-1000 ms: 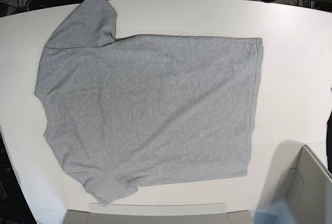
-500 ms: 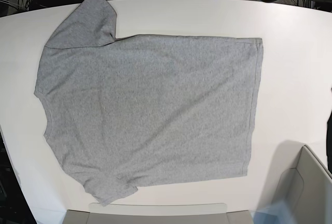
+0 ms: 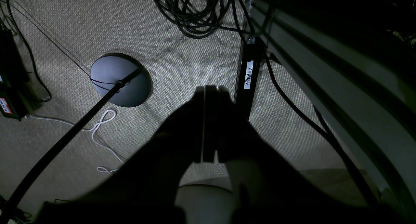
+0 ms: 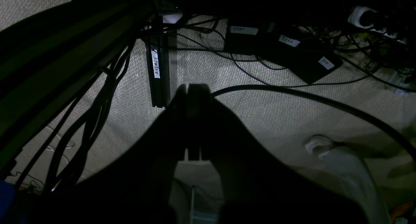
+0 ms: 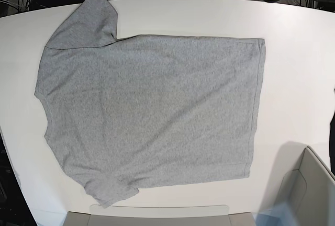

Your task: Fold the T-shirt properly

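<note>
Left wrist view: the left gripper (image 3: 208, 89) hangs over carpeted floor (image 3: 182, 55), its fingers pressed together on nothing, a round stand base (image 3: 120, 79) nearby.

Right wrist view: the right gripper (image 4: 191, 87) is likewise closed and empty above cables (image 4: 292, 90).

Base view: the T-shirt (image 5: 149, 111) lies spread flat, plain side up, on the white table (image 5: 298, 53).

1. A white label reading "ASIMOV" (image 3: 248, 74) runs lengthwise down a dark upright bar (image 3: 247, 97), seen from the left wrist.
2. The right wrist view shows "ASIMOV" (image 4: 157, 65) on a similar dark bar (image 4: 159, 87).
3. Other small labels there (image 4: 289, 41) are too blurred to read.
</note>
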